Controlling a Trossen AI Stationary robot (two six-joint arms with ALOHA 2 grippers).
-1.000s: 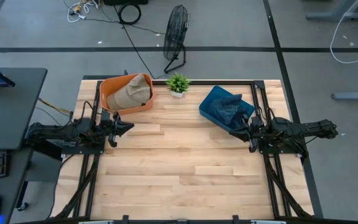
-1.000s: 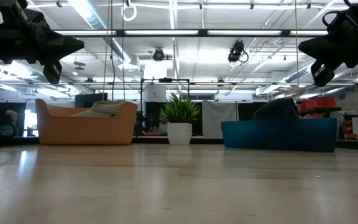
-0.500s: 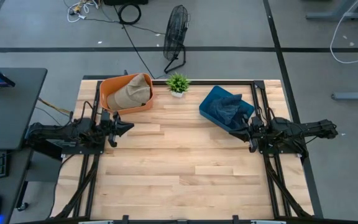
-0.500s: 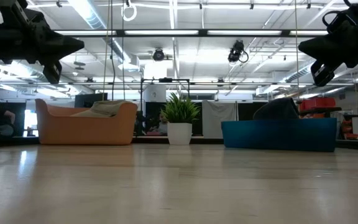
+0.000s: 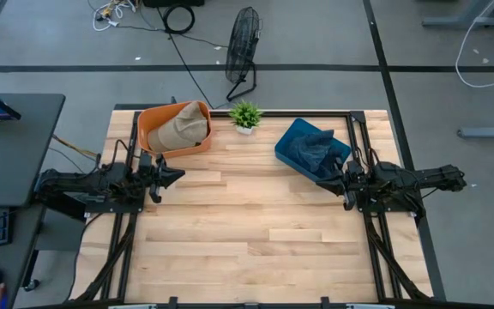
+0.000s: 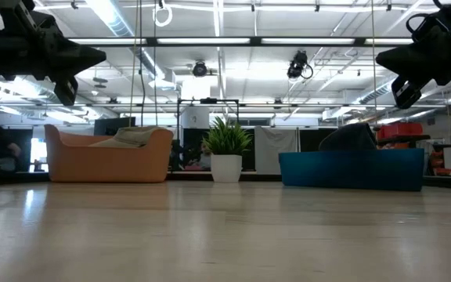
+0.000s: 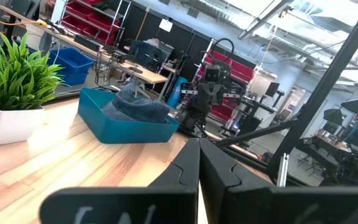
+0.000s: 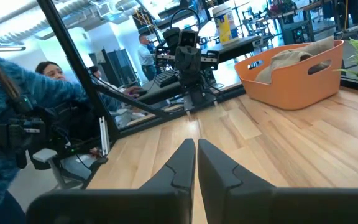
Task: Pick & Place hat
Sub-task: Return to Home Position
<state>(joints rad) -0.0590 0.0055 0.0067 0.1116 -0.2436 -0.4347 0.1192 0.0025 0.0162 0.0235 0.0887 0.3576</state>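
Nothing on your bench (image 5: 247, 232) has shifted over the last second: the orange bin (image 5: 147, 123) sits at its far left corner with the brown cap (image 5: 183, 127) lying inside, the blue bin (image 5: 290, 142) at far right. Your left claw (image 5: 178, 174) hangs just in front of the orange bin, fingers pressed together on nothing, apart from the cap; your right claw (image 5: 345, 186), likewise closed and empty, hangs beside the blue bin.

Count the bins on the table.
2: an orange bin at the far edge on the left arm's side, with a tan cap inside; a blue bin on the right arm's side, holding dark blue fabric. None looks hidden.
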